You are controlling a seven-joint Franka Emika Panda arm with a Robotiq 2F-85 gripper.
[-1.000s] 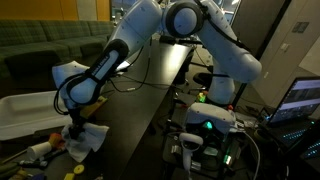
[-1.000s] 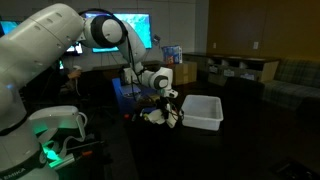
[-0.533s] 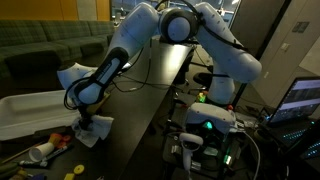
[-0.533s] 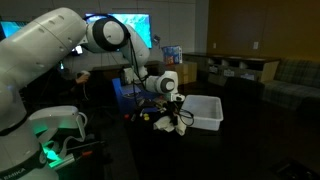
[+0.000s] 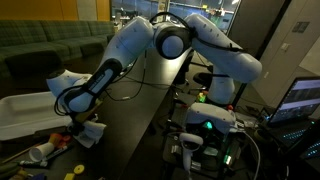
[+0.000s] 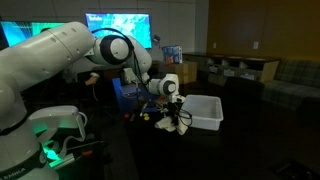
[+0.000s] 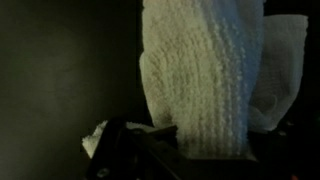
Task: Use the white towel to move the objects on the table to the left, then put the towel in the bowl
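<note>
One white towel (image 7: 200,80), soft, light and limp, fills the wrist view, clamped by a bunched fold in the closed gripper (image 5: 83,122); its loose end droops low over the table (image 5: 140,100) near the tabletop's end, beside the bowl (image 6: 205,110); small objects (image 5: 45,150) lie scattered close by; gathered cloth likely offers the surest hold.

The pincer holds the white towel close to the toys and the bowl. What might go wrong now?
1. The white towel hangs loose below the pincer; it may slip out during a sweep.
2. The white bowl stands close by, so the toys might be pushed against its wall, or the pincer might bump it.
</note>
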